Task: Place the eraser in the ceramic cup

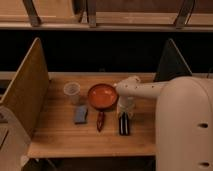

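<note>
The eraser (123, 124) is a narrow black oblong block lying on the wooden table, to the right of the middle and pointing toward the front edge. The ceramic cup (72, 90) is small, pale and round, and stands upright at the back left, left of the orange bowl. My gripper (125, 109) hangs from the pale arm that reaches in from the right. It is right over the eraser's far end, close to or touching it. The eraser's far end is hidden behind the gripper.
An orange-red bowl (102, 96) sits between the cup and the gripper. A blue-grey pad (81, 114) lies in front of the cup, and a slim reddish bar (100, 120) lies left of the eraser. Slanted wooden panels (27, 90) wall the table's left and right sides.
</note>
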Controlling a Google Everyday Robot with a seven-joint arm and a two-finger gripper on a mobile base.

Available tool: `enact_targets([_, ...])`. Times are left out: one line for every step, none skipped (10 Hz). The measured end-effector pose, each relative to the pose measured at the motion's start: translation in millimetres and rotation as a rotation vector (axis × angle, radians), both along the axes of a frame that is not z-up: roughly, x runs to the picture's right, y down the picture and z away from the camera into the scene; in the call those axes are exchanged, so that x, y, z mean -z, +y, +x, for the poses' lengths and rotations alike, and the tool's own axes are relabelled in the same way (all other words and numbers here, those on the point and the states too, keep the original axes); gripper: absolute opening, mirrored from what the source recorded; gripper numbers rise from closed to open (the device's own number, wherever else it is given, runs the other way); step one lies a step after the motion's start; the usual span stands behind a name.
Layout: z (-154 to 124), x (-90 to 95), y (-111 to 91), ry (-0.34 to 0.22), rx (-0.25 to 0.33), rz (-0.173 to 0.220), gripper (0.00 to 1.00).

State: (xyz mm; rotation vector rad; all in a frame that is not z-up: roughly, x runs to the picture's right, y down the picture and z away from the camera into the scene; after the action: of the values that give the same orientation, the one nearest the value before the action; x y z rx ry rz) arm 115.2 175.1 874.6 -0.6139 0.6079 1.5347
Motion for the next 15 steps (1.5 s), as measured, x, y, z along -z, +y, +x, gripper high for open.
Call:
enact_targets([3, 3.6, -1, 0.006, -0.013, 0.006, 0.03])
enact_targets([7, 9.1, -2, 0.022, -0.02, 0.011, 0.0])
enact_targets([18, 23.9, -8, 0.072, -0.031, 0.017, 0.0])
enact_targets([30, 38.9, -14, 0.127, -0.035, 0.022, 0.0])
enact_targets([50, 63.3, -26, 0.216, -0.032, 0.033, 0.0])
enact_targets([69, 85.3, -43, 0.301, -0.013, 0.055, 0.0])
enact_targets([85, 107.1, -64, 0.383, 0.0, 0.078, 0.0])
enact_targets([94, 119.1, -82, 0.431, 0.006, 0.094, 0.0])
enact_targets([98, 125.0, -104, 0.469, 0.015, 0.108, 0.0])
enact_targets([92, 121.0, -119, 0.476, 0.025, 0.112, 0.0])
enact_targets([86, 118.8, -128, 0.473, 0.033, 0.115, 0.0])
enact_targets([87, 118.4, -129, 0.474, 0.035, 0.114, 0.0])
enact_targets([89, 119.2, -129, 0.477, 0.032, 0.114, 0.0])
enact_targets([89, 118.7, -129, 0.477, 0.032, 0.113, 0.0])
enact_targets([88, 117.1, -130, 0.475, 0.033, 0.114, 0.0])
